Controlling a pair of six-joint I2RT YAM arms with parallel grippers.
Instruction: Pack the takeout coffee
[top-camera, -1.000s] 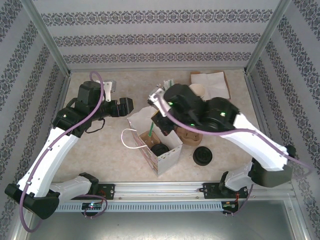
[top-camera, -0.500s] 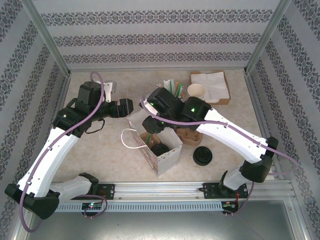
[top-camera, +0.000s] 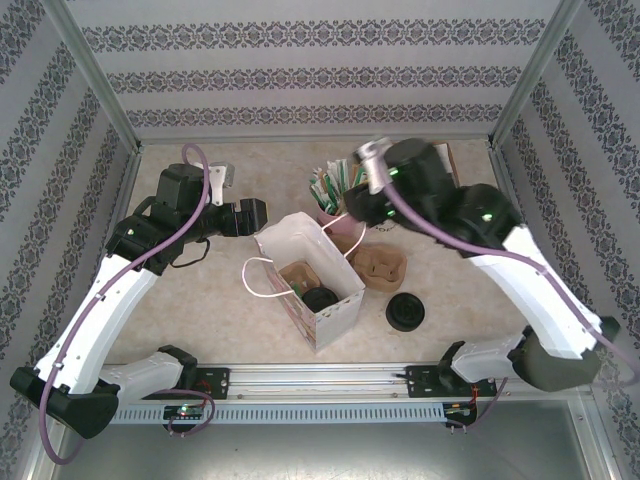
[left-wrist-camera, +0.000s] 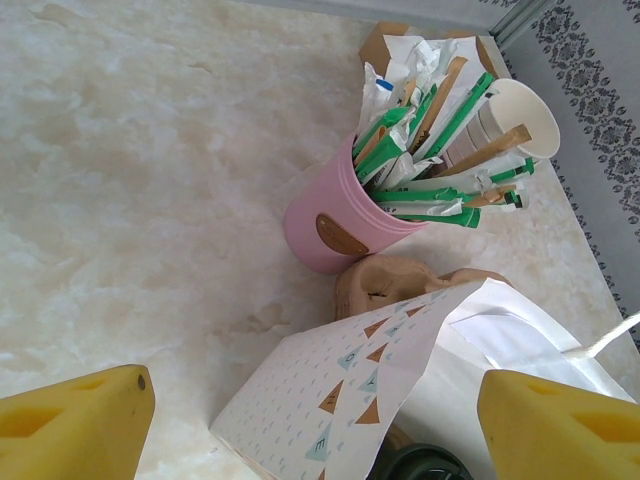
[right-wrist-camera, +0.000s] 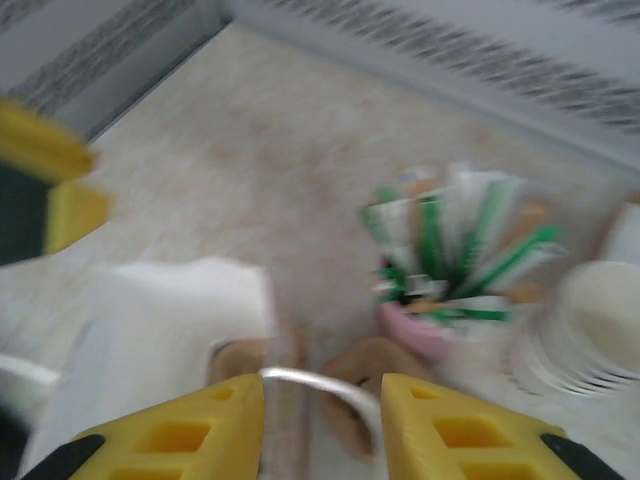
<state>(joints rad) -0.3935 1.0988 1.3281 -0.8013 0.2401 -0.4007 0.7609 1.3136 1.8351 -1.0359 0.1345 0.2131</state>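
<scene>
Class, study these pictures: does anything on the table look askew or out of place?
Nothing is spilled or broken. The paper bag sits askew to the table edge, with one white handle flopped out onto the table, and its rim curls over in the left wrist view.

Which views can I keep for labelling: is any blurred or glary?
Right wrist: motion-blurred throughout, the pink holder and cup stack smeared. Left wrist: sharp, evenly lit. Top external: sharp except slight smear on the right arm.
</scene>
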